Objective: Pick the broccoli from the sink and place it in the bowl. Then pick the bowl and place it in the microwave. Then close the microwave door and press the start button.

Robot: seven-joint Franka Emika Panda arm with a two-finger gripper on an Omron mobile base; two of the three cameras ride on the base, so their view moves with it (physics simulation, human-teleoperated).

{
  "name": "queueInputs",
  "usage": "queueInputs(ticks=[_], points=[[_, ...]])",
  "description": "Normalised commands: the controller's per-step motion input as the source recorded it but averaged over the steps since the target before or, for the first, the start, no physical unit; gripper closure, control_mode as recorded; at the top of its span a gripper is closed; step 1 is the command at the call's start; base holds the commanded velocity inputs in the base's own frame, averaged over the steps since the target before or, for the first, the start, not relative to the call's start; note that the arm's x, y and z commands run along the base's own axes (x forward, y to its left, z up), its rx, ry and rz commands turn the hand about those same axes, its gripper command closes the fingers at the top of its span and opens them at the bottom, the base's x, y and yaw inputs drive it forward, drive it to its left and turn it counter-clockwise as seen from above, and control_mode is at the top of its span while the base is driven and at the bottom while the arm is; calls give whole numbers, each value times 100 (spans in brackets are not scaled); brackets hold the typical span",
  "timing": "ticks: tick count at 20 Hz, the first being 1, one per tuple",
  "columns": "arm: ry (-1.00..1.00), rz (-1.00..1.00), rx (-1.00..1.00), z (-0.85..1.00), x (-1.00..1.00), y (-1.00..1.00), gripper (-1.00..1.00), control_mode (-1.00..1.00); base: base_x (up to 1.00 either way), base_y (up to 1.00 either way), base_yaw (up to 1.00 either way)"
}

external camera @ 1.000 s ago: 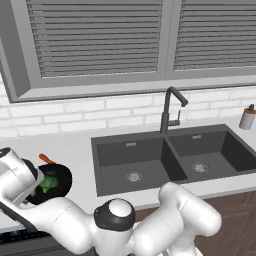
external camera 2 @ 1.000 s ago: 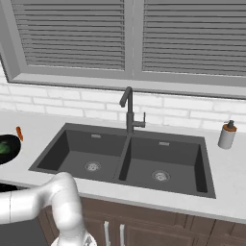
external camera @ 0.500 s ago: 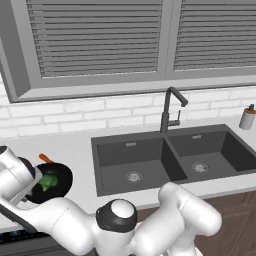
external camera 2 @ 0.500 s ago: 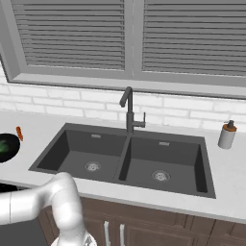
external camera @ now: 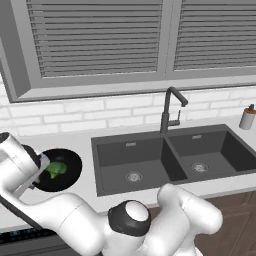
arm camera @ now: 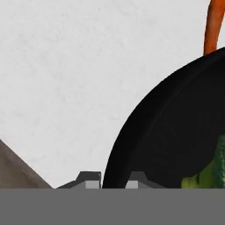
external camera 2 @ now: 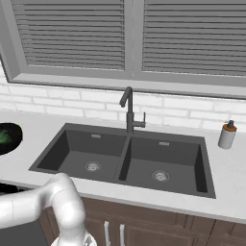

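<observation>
- The deep round glossy black bowl (external camera: 59,170) is held just above the pale counter (external camera: 80,145), to the left of the dark grey matte double-basin sink (external camera: 170,160), and the small bright green broccoli floret (external camera: 56,168) lies inside it.
- Both basins of the sink are without any food; I see there only the round steel drains (external camera 2: 92,166) and the black gooseneck faucet (external camera 2: 129,108) behind.
- In the hand view the two-finger gripper (arm camera: 113,179) sits at the near rim of the bowl, with one dark fingertip (arm camera: 89,179) outside the wall and the other one on the inner side.
- The wall stands between the fingers, and they already press on it.
- In my judgement the step in hand is to take the bowl by its rim, to carry it to the microwave.
- The risk: a glossy wall held at one side only can slip or tilt when it is lifted, and then the broccoli can roll out.
- An orange carrot (arm camera: 212,26) shows just behind the bowl in the hand view; a careless lift could knock against it.
- A small soap dispenser (external camera 2: 227,135) stands on the counter to the right of the sink.
- No brand, label or writing can be read anywhere.
</observation>
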Motion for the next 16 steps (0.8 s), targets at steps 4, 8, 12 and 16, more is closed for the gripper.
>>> queueInputs(ticks=[4,8,12,16], points=[[-6,-9,0,54,-2,-74,100,-100,0,0,0],[-11,-12,0,33,-3,-63,100,-100,0,0,0],[-8,-13,0,41,0,-78,100,-100,0,0,0],[-1,-13,0,46,0,-82,100,-100,0,0,0]])
